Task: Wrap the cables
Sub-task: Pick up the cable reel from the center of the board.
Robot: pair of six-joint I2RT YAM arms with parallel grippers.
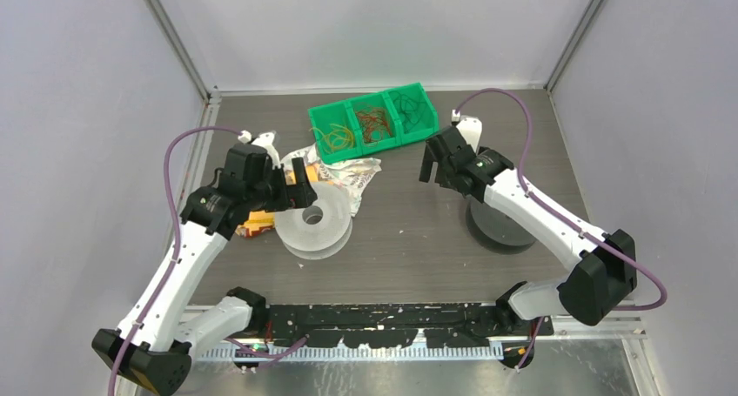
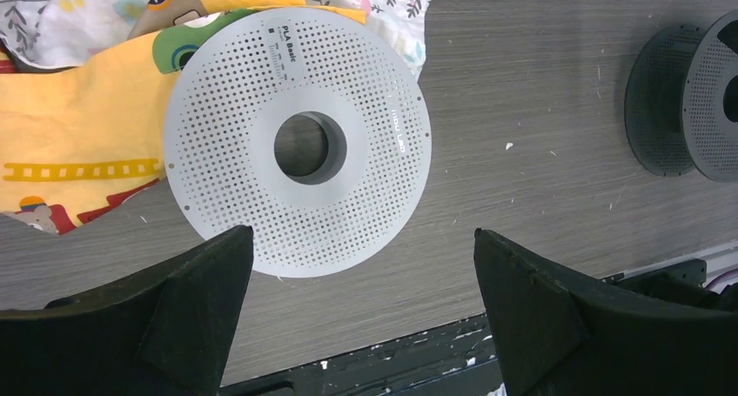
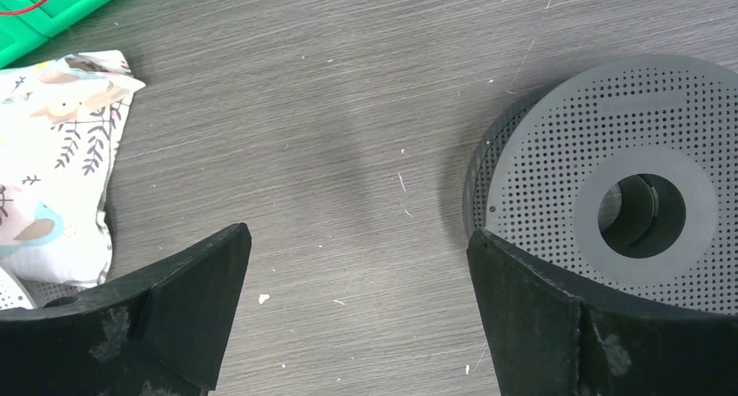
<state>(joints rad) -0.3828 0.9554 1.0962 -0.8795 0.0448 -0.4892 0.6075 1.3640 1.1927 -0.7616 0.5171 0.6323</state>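
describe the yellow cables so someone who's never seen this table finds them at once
Look to the far side of the table for the green bin with three compartments. The yellow cables lie in its left-hand compartment; the middle one holds reddish-brown cables and the right dark green cables.

Both arms raised, wrists tipped so the cameras look down at a slant. The left hand [image 1: 294, 184] has its jaws spread wide, dark fingers [image 2: 196, 283] far apart, gripping nothing. The left arm [image 1: 174, 274] stretches forward, its elbow behind and left of that hand. The right hand [image 1: 432, 164] is spread just as wide, also empty. The right arm [image 1: 540, 213] folds at an elbow behind and right of its hand, forearm angling inward. Hands well apart.
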